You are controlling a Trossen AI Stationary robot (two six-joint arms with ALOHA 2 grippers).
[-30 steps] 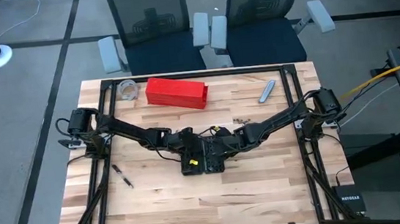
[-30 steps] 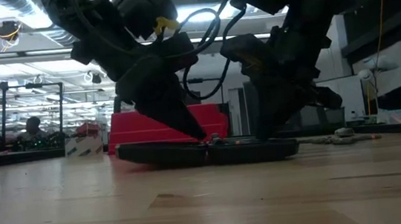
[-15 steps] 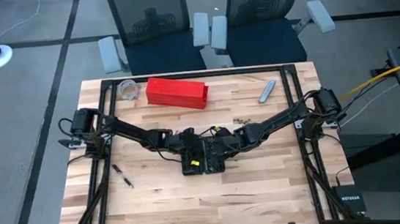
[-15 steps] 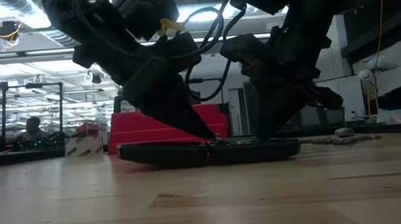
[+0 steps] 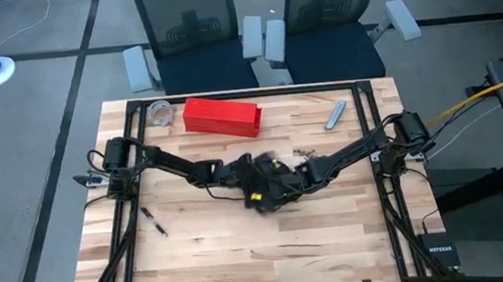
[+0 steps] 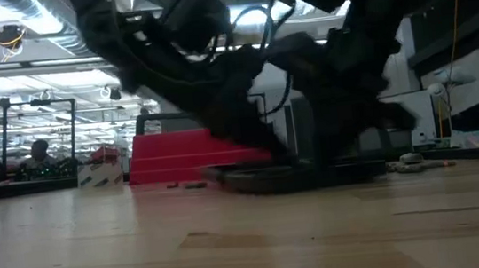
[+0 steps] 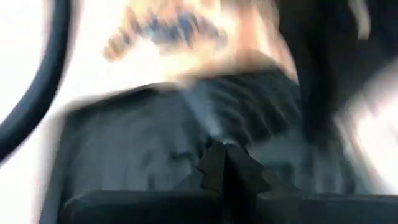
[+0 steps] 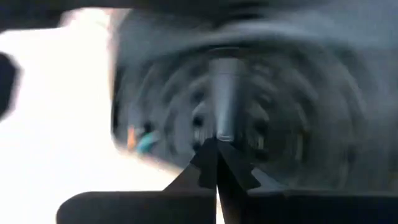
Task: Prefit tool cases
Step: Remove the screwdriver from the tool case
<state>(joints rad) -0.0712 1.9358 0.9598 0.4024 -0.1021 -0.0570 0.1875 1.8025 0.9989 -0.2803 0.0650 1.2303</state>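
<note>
Left gripper (image 5: 248,180): I see its fingers clenched together, tips down on the case.
Small black plastic hinged case (image 5: 271,195): lying mid-table, in front of the long red box (image 5: 221,116).
Right gripper (image 5: 285,184): fingers clenched, pressed on the case's right side.

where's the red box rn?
High view: the red box lies at the table's far edge, left of centre, beside a clear round container on its left, beyond both arms and apart from the black case.
</note>
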